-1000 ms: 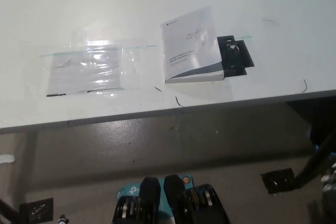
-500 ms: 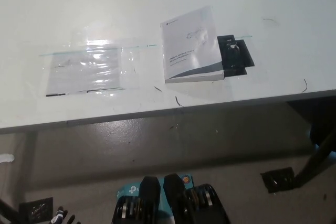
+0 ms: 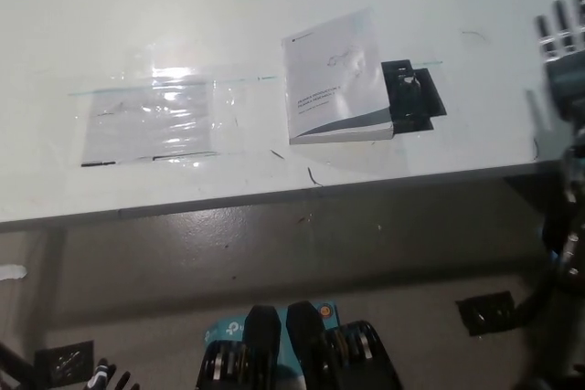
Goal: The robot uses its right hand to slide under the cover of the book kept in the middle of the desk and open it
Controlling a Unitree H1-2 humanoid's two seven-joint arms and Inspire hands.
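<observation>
The closed book [image 3: 335,79], white with a grey band along its lower cover, lies flat near the middle of the white desk [image 3: 274,6], its spine side to the left. A black flat object [image 3: 414,98] sticks out from under the book's right edge. My black right hand [image 3: 559,47] is blurred at the picture's right edge, over the desk's right end and well to the right of the book, with its fingers apart and nothing in them. Only a sliver of my left hand [image 3: 108,378] shows at the bottom left edge.
A clear plastic sleeve [image 3: 151,121] lies flat on the desk, left of the book. The desk's front edge [image 3: 302,191] runs across the middle of the picture, with grey floor below. Black foot plates [image 3: 484,313] stand on the floor.
My right hand has come up from low at the bottom right into view over the desk's right end. The book has not moved.
</observation>
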